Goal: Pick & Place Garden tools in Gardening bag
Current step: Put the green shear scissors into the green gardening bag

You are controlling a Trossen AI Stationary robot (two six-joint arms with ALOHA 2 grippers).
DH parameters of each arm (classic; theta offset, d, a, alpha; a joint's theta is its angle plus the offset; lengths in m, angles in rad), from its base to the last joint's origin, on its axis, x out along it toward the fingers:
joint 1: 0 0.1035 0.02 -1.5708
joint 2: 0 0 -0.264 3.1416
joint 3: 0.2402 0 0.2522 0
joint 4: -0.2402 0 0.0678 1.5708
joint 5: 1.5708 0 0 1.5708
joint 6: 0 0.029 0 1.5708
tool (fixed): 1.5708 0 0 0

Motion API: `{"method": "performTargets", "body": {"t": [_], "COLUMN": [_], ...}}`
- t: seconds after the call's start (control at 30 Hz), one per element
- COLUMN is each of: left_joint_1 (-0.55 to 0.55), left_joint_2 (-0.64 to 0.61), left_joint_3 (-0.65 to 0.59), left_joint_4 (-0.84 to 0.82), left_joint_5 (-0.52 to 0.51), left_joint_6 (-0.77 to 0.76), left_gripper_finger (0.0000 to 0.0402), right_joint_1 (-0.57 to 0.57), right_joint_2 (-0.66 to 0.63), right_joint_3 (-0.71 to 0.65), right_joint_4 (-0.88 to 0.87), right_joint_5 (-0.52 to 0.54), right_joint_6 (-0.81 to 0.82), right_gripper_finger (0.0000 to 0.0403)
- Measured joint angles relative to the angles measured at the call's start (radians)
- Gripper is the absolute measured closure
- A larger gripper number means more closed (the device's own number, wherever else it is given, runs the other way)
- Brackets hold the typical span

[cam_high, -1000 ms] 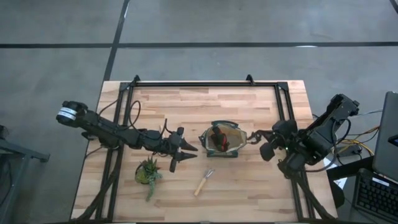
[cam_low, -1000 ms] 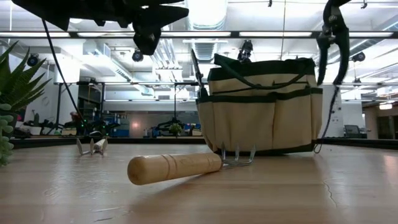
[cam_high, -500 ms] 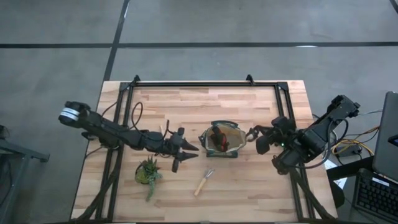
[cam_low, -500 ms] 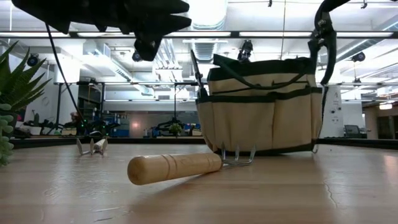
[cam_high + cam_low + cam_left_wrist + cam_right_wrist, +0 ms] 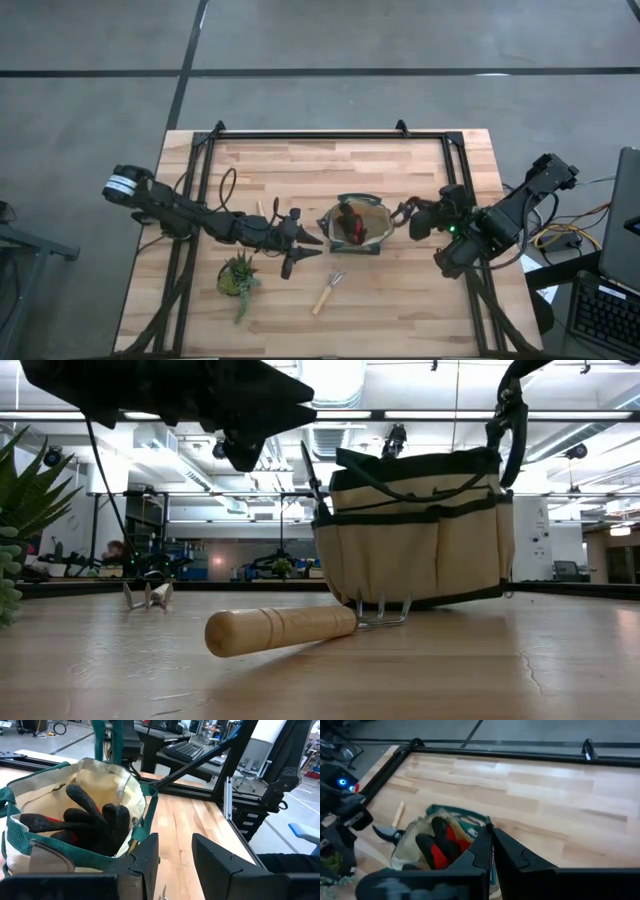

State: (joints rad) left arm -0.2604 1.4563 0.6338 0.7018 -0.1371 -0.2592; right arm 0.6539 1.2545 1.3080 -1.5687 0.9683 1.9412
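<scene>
We see the gardening bag [image 5: 357,225] standing upright near the middle of the table [image 5: 330,165], its mouth open. Inside it lies the red-and-black glove [image 5: 92,822], its dark fingers curled against the tan lining.

On the side of the bag toward the right arm, one dark loop handle [image 5: 507,422] is lifted above the rim, and the right gripper [image 5: 402,214] is shut on it; in the right wrist view its two fingers [image 5: 485,847] meet with no gap between them, just over the bag's rim. In the low view the bag leans slightly, with the pulled handle rising from its upper edge.

On the opposite side of the bag, the left gripper [image 5: 303,246] hangs just beside it. Its jaws stand partly apart, and we can see a clear gap between the fingers [image 5: 148,857] in the left wrist view. In the high view a dark pointed shape shows at the gripper, but we cannot tell whether it grips anything.

In front of the bag, a wooden-handled pronged tool [image 5: 328,293] lies flat on the table, its metal prongs pointing toward the bag's base. Another wooden handle [image 5: 260,209] lies beyond the left gripper, away from the bag. A small potted succulent [image 5: 238,277] stands on the same side, well apart from the bag.
</scene>
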Motion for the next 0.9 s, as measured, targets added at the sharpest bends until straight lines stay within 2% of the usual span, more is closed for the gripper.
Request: {"method": "performTargets", "body": {"t": [0.2,0.5,0.77,0.9], "left_joint_1": [0.0,0.0,-0.001,-0.001], "left_joint_2": [0.0,0.0,0.0,-0.001], "left_joint_3": [0.001,0.001,0.001,0.001], "left_joint_4": [0.007,0.006,0.006,0.007], "left_joint_5": [0.0,0.0,0.0,0.001], "left_joint_6": [0.002,-0.001,-0.005,-0.007], "left_gripper_finger": [0.028,0.028,0.028,0.028], "right_joint_1": [-0.014,-0.013,-0.01,-0.01], "right_joint_2": [-0.073,-0.123,-0.117,-0.127], "right_joint_3": [0.066,0.153,0.166,0.217], "right_joint_4": [-0.002,-0.002,-0.002,-0.002], "right_joint_5": [0.059,0.093,0.047,0.052], "right_joint_6": [-0.089,-0.168,-0.165,-0.197], "right_gripper_finger": [0.0395,0.0395,0.0395,0.0395]}}
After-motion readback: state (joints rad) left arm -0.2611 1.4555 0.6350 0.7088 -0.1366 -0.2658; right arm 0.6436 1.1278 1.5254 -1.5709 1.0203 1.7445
